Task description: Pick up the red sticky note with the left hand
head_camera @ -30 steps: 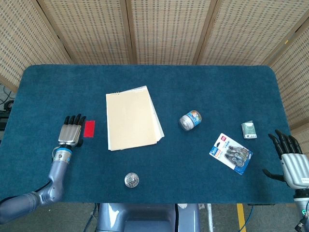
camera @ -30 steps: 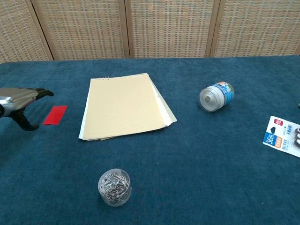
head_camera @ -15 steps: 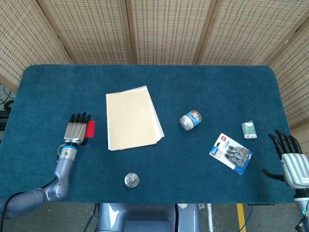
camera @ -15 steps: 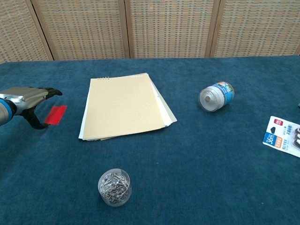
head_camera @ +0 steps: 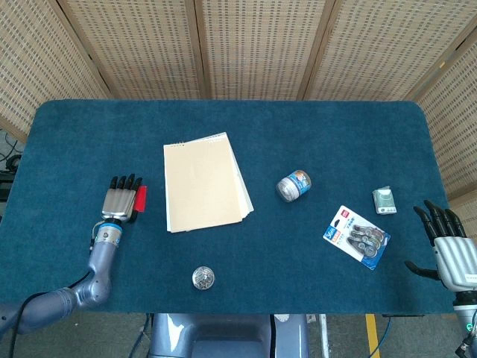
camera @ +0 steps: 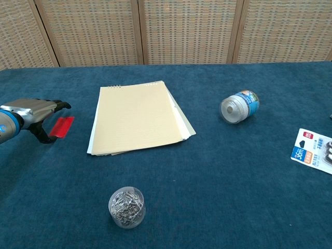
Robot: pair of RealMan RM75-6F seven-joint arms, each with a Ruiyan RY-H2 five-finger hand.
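Since one second ago the left hand (head_camera: 121, 202) has moved to the right, and now it covers the left part of the red sticky note (head_camera: 141, 198), which before was lying free beside it. In the head view the fingers are stretched flat and side by side, pointing to the far side of the table (head_camera: 313, 134). In the chest view the left hand (camera: 35, 110) hangs just above the blue cloth, with the thumb bent down near the red sticky note (camera: 63, 127); the note is buckled, with a crease along it, and seems not yet lifted, but I cannot tell if the thumb touches it. Nothing is held in this hand.

The note lies on the left of the table, just left of the notepad (head_camera: 203, 181), and does not touch it. The right hand (head_camera: 452, 247) is at the near right edge, with fingers spread apart and nothing in them.

Right of the notepad a small jar (head_camera: 294, 184) lies on its side. Near it, more to the right, are a pack of correction tape (head_camera: 358, 236) and a small green item (head_camera: 384, 199). A round tub of paper clips (camera: 126, 207) stands near the front edge.
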